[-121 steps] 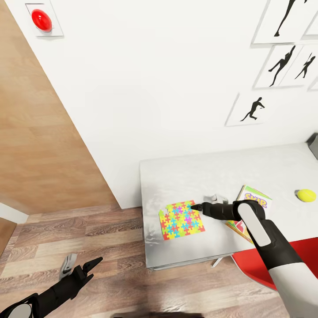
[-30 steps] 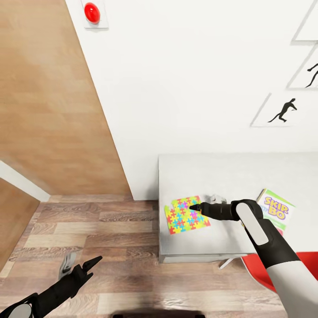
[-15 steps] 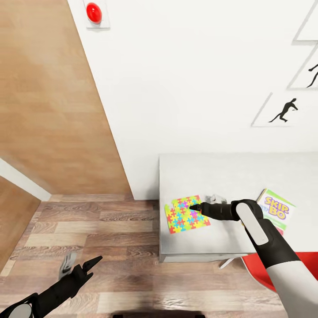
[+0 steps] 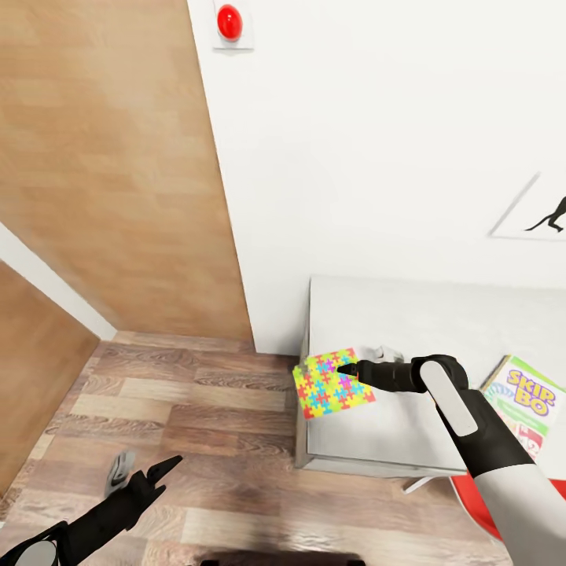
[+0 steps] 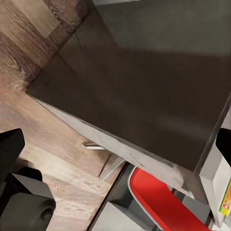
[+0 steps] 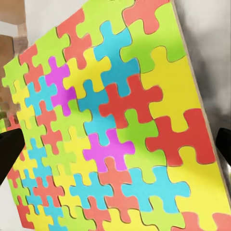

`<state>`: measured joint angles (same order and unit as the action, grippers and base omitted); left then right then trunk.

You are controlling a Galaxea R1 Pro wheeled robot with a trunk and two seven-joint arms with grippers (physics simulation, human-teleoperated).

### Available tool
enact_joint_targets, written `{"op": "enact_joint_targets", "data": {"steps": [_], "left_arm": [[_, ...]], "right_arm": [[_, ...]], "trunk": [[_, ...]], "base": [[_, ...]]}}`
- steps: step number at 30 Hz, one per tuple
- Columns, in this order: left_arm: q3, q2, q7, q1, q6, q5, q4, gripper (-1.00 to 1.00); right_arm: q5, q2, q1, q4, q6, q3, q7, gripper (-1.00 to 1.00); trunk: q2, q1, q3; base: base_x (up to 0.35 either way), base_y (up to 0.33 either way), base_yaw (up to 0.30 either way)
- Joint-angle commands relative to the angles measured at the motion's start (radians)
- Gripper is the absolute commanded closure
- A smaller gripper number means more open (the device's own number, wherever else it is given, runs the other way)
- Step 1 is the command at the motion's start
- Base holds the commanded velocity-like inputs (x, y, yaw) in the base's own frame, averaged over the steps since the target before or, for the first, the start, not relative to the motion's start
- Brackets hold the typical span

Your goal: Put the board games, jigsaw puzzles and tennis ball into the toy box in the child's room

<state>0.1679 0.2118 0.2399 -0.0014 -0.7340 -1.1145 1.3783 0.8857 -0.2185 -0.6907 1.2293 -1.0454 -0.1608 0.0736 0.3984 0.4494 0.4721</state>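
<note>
A colourful jigsaw puzzle (image 4: 330, 383) is held up by my right gripper above the left end of the white table (image 4: 409, 314), its left part hanging over the table's edge. In the right wrist view the jigsaw puzzle (image 6: 110, 120) shows close up and tilted. My right gripper (image 4: 363, 362) holds the puzzle by its right edge, one black fingertip (image 6: 9, 149) at each side of the board. A Skip-Bo board game (image 4: 527, 405) lies on the table to the right of my right arm. My left gripper (image 4: 141, 469) hangs open low over the wooden floor, holding nothing. The toy box and tennis ball are out of view.
A red chair (image 4: 479, 495) stands under the table's front right; the left wrist view sees the red chair (image 5: 163, 202) and the table's underside (image 5: 144, 86). A wooden door panel (image 4: 102, 157) stands on the left, with a red wall button (image 4: 229, 21) above.
The camera has swung left, so the table and wall sit further right. The puzzle moved along in my right gripper and now overhangs the table's left edge.
</note>
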Motion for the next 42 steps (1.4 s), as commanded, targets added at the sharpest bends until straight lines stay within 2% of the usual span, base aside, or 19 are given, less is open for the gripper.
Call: {"op": "enact_joint_targets", "data": {"steps": [1,42], "left_arm": [[0.002,0.000,0.002,0.000,-0.005,-0.001,0.001,-1.00],[0.000,-0.004,-0.001,0.000,-0.004,-0.001,0.001,-1.00]], "right_arm": [[0.009,-0.001,0.000,0.001,-0.002,-0.002,0.008,-1.00],[0.008,-0.001,0.000,0.001,-0.002,0.006,0.007,-1.00]], "trunk": [[0.002,0.001,0.001],[0.002,0.001,0.001]], "base": [[0.000,0.000,0.221],[0.000,0.000,0.055]]}}
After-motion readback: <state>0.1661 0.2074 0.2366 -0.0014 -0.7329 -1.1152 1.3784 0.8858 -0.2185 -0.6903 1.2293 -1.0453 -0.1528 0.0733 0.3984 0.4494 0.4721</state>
